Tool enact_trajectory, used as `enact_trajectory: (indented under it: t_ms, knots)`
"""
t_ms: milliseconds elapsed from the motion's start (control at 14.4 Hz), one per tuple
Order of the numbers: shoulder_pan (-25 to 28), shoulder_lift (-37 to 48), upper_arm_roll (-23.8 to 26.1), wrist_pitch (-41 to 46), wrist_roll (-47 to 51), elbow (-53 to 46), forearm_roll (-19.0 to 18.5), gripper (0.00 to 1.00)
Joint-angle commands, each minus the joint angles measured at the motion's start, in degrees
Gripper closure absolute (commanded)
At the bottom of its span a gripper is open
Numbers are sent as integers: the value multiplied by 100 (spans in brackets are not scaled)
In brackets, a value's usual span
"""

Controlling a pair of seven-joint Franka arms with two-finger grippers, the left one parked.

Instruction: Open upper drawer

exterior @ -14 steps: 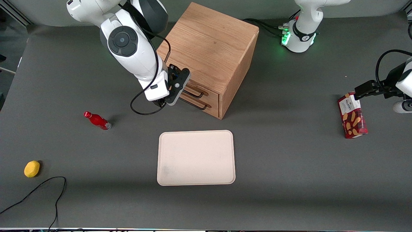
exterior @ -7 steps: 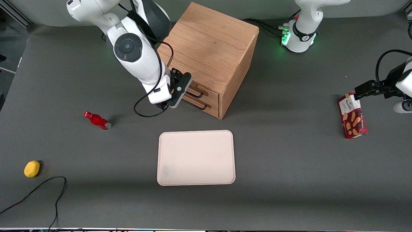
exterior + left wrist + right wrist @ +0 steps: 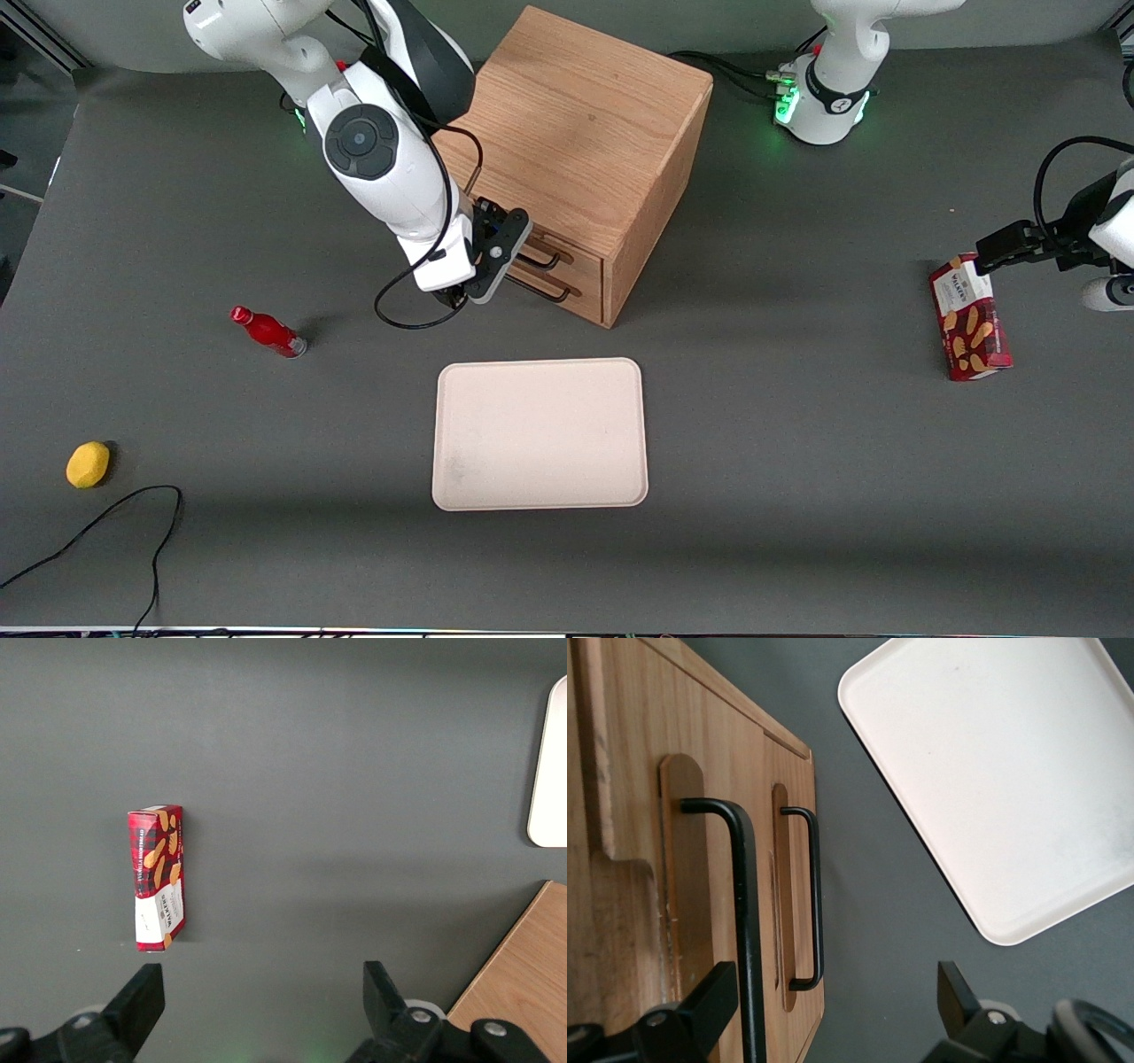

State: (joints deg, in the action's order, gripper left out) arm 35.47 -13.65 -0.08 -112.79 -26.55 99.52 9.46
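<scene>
The light-oak cube cabinet (image 3: 580,133) stands at the back middle of the table, and both of its drawers look shut. The upper drawer (image 3: 713,753) has a long thin black bar handle (image 3: 539,258), with the bottom drawer's handle (image 3: 542,290) just below it. My right gripper (image 3: 507,257) is open right in front of the drawer fronts. In the right wrist view the upper handle (image 3: 744,930) passes between the open jaws of the gripper (image 3: 833,1014), close beside one finger (image 3: 709,1001) and not gripped. The bottom handle (image 3: 813,904) lies farther from that finger.
A cream tray (image 3: 540,434) lies nearer the front camera than the cabinet and also shows in the right wrist view (image 3: 1010,771). A red bottle (image 3: 267,331), a yellow fruit (image 3: 88,464) and a black cable (image 3: 106,523) lie toward the working arm's end. A red cookie box (image 3: 970,317) lies toward the parked arm's end.
My right gripper has moved a little lower. The drawers have not moved.
</scene>
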Motion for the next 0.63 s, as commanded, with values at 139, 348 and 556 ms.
enact_trajectory:
  t_ms: [139,348,556]
  knots:
    - [13,100,26,-146,-113,164,170,0]
    - [22,108,52,-357,-113,313,170,0]
    - [13,99,61,-463,-113,401,170,0]
